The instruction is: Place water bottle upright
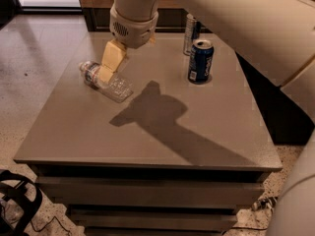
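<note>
The small clear ribbed plastic water bottle [117, 86] lies on its side at the far left of the grey table [147, 146]. The gripper [107, 69] hangs over its capped end; it is open. The step looks like the approach, and a secure grasp comes next.

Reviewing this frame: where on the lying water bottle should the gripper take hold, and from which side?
Probably the ribbed middle, from straight above, closing across the width. The water bottle lies on its side on the table, cap pointing far left, so its round flank faces up. The gripper hangs just over its label end.
</note>
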Robot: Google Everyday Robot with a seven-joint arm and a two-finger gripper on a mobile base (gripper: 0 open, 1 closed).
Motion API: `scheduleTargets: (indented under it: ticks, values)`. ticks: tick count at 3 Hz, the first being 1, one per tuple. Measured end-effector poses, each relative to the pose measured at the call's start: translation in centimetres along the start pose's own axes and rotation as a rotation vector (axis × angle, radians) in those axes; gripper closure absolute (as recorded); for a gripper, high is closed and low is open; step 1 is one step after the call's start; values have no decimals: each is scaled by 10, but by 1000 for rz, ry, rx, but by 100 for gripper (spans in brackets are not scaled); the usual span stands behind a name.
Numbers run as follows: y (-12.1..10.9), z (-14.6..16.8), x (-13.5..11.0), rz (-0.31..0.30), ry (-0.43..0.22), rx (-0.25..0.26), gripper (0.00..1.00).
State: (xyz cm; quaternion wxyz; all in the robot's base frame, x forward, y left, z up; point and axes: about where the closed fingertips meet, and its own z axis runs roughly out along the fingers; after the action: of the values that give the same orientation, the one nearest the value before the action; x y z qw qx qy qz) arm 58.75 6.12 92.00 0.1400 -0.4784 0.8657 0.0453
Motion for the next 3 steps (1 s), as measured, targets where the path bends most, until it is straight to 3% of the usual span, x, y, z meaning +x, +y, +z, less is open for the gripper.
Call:
scheduleTargets:
  ticks: [3]
  values:
    - [8,51,-48,-125,14,-57,0]
